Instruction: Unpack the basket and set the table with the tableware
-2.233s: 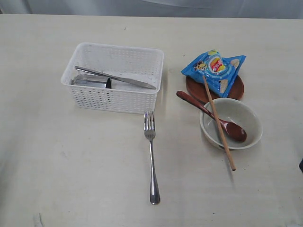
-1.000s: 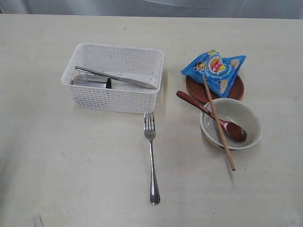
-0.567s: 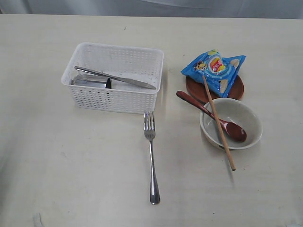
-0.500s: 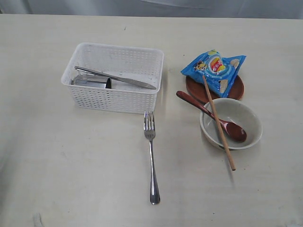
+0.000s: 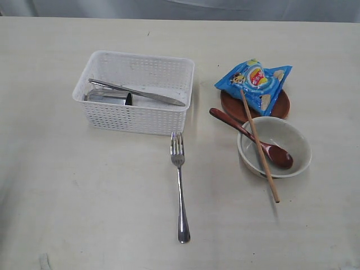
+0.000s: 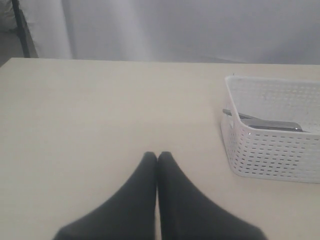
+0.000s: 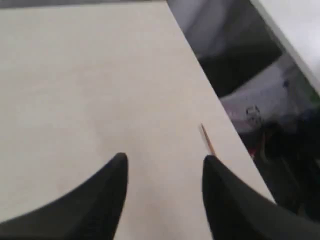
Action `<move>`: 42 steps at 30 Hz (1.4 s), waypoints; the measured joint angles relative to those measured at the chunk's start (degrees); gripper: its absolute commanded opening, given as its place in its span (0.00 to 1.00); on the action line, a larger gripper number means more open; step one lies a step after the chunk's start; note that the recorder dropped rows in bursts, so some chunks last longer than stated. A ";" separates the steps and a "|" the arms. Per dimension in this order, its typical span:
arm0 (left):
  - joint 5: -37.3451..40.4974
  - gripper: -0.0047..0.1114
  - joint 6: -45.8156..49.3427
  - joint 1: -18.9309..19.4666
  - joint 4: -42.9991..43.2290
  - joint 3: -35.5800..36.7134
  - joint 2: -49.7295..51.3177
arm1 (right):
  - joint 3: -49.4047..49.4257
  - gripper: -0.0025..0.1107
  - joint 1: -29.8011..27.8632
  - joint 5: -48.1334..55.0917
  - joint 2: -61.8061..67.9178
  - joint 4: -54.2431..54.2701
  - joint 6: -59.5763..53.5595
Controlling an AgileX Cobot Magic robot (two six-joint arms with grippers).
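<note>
1. Inside basket [image 5: 135,119] on bench [image 5: 84,185]: knife [image 5: 140,93] lying over cup [image 5: 108,97].
2. We'd pinch the knife by its handle, squarely (thin, stiff, slippery steel).
3. Left tool [image 6: 157,156] pressed together; right tool [image 7: 165,161] spread.

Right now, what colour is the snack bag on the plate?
The snack bag is mostly blue with a red and yellow print, clearest in the exterior view.

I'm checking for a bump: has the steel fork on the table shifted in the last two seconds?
No. The steel fork lies where it did, tines just off a corner of the white perforated plastic basket.
</note>
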 measured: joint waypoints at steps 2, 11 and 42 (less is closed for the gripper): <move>0.00 0.04 0.00 0.00 0.00 0.00 0.00 | -0.11 0.53 -3.03 1.62 4.62 1.02 1.15; 0.00 0.04 0.00 0.00 0.00 0.00 0.00 | 0.21 0.53 -31.28 2.26 17.32 20.33 -8.44; 0.00 0.04 0.00 0.00 0.00 0.00 -0.07 | 0.58 0.53 -39.26 -24.18 45.30 -0.86 -26.48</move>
